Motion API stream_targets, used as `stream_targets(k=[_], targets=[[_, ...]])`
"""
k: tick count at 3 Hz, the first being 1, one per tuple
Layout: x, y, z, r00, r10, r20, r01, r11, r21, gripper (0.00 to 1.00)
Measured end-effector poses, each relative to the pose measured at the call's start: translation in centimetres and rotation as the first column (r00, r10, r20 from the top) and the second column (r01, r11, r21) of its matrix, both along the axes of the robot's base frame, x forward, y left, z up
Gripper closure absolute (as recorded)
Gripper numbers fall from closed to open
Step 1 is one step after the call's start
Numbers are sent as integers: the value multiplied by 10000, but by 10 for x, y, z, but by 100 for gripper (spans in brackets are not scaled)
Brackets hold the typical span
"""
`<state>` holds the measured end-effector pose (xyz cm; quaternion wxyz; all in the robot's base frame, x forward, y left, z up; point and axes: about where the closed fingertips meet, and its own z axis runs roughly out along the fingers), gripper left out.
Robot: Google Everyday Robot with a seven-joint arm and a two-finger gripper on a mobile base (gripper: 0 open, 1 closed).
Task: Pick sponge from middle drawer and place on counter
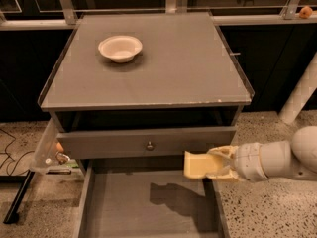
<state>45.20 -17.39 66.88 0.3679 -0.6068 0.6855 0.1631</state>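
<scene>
The pale yellow sponge [197, 165] is held in my gripper [214, 164], which reaches in from the right on a white arm. The gripper is shut on the sponge and holds it in the air over the right side of the open middle drawer [148, 205], just below the knobbed drawer front. The sponge's shadow lies on the drawer's dark grey floor. The grey counter [163, 66] is above, with the sponge well below its front edge.
A round white bowl [120, 48] stands at the back left of the counter. The upper drawer front with a small metal knob [149, 145] is slightly open. A clear plastic bin [49, 152] hangs on the cabinet's left side. A white post [302, 93] stands at right.
</scene>
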Motion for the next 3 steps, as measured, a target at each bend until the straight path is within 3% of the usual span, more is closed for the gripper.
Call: stream_targets(k=[1, 2, 3], targets=[[-15, -6, 71, 9905, 50, 1371, 9, 9991, -431, 100], [-21, -8, 147, 9674, 299, 2516, -57, 9953, -962, 100], [-8, -10, 213, 9500, 598, 3065, -185, 9905, -1360, 100]])
